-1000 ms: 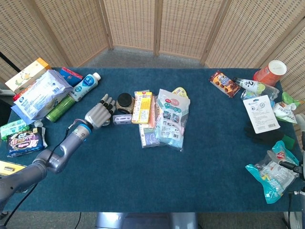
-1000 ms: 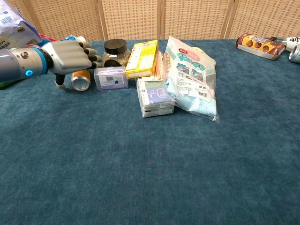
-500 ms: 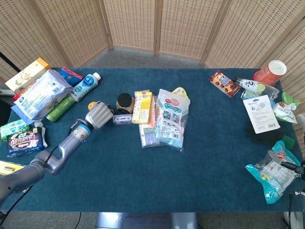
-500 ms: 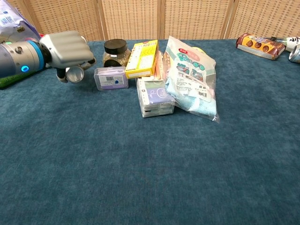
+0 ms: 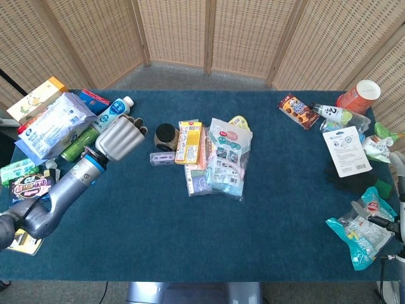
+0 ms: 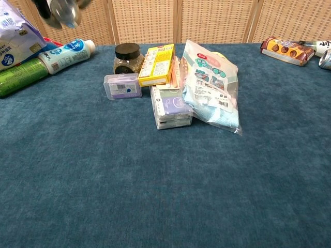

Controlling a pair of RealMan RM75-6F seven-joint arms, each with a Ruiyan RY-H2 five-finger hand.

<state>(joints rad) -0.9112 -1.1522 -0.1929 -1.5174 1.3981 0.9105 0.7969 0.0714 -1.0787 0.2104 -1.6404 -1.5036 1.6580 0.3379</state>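
Gripping a small can [image 5: 140, 130], the left hand [image 5: 118, 138] sits at 9 o'clock of the dark-lidded jar [image 5: 166, 135], fingers wrapped around it. Chest view: can [image 6: 65, 10] at 11 o'clock, lifted. Judged light, rigid, slippery; grasp mid-body. Right hand partly in view at the right edge.

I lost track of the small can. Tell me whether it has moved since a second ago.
Yes. The can has left its spot on the table left of the clear plastic box; the left hand now holds it raised, far above that box in the chest view.
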